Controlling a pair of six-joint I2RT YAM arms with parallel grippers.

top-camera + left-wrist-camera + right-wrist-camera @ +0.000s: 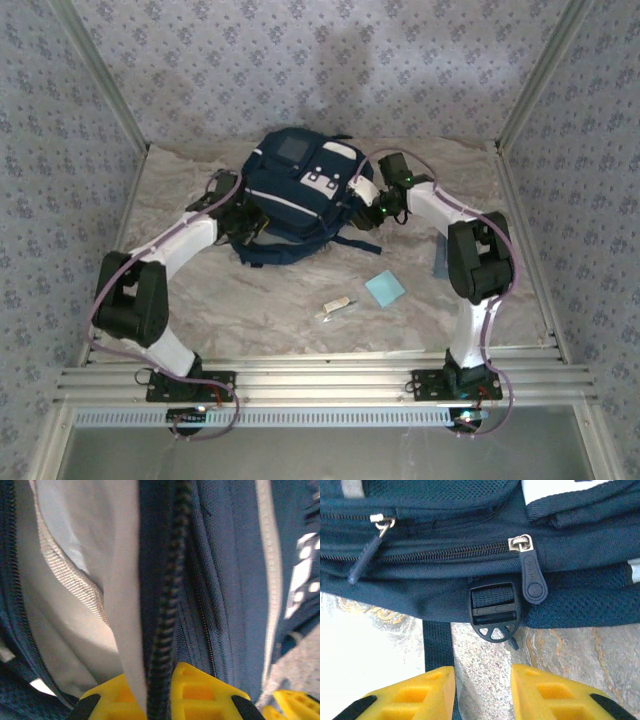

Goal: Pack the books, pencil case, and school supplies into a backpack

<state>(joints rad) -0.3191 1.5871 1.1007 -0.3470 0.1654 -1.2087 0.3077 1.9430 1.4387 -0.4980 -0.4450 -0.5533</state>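
Backpack (295, 195): lies flat at the far middle of the table (250, 300), front face up. The main compartment is partly unzipped, and pale lining shows in the left wrist view.

Left claw (159, 682): pressed together on the backpack's zipper edge, with the teeth and lining pinched between the pads.

Right claw (482, 685): spread, with nothing between the fingers. It sits just short of the backpack's right side, facing a buckle (494, 610) and a hanging zipper pull (532, 577).

Step in hand, as we judge it: widening the opening.
- We would hold the left pinch firm and draw the edge taut.
- We would shift the right claw forward and to its right until the pull tab sits between the fingers.
- We would then pull along the line of the teeth, not across it.

Orientation: the long axis runs roughly near to far. The grey-patch bottom points at the back wall, and the top and opening point toward the arms.

Waiting nearer on the table: a light-blue pad (385, 288) and a white stick (337, 305).
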